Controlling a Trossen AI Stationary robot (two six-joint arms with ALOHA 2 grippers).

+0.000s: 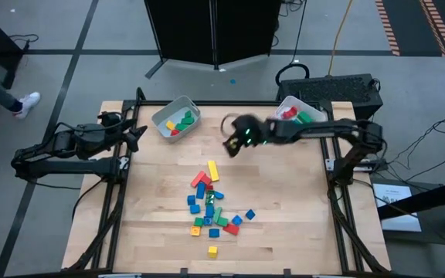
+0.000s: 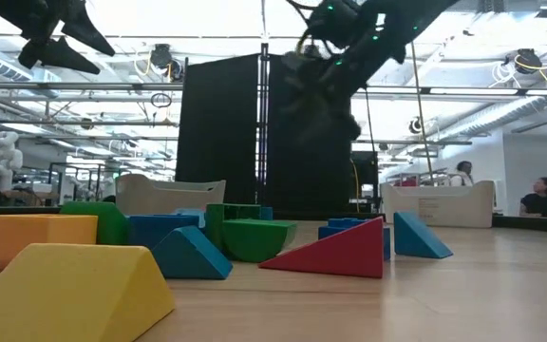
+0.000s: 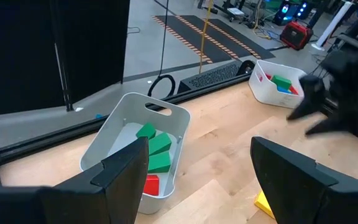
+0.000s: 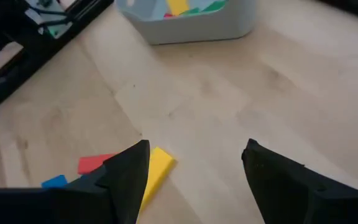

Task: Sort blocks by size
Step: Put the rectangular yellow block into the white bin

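My left gripper (image 1: 139, 137) is parked over the tabletop's (image 1: 284, 208) 9 o'clock edge, jaws wide apart and empty, staring at the left bin (image 1: 176, 118) up around 11 o'clock. That bin already has green, yellow and red pieces in it.

The main pile of blocks (image 1: 213, 208) sits just below the middle of the tabletop, heading toward 6 o'clock: a long yellow bar (image 1: 212, 171) at its far end, blues, greens and reds bunched up below it, and one little yellow cube (image 1: 212, 250) on its own nearest the 6 o'clock edge.

My right gripper (image 1: 232, 140) is hanging in the air at about 12 o'clock, between the two bins, jaws apart with nothing between them. The right bin (image 1: 298, 110) at 1 o'clock holds a red and a green piece, plus something blue.

So as I read it, the step is going back for another block. My tip to myself: go for the yellow bar, since it's on the outside of the pile with clear wood around it. Line the jaws across its narrow sides, come straight down, and don't clip the blue and red ones just beside it. Then check which bin takes the long ones before carrying it over.
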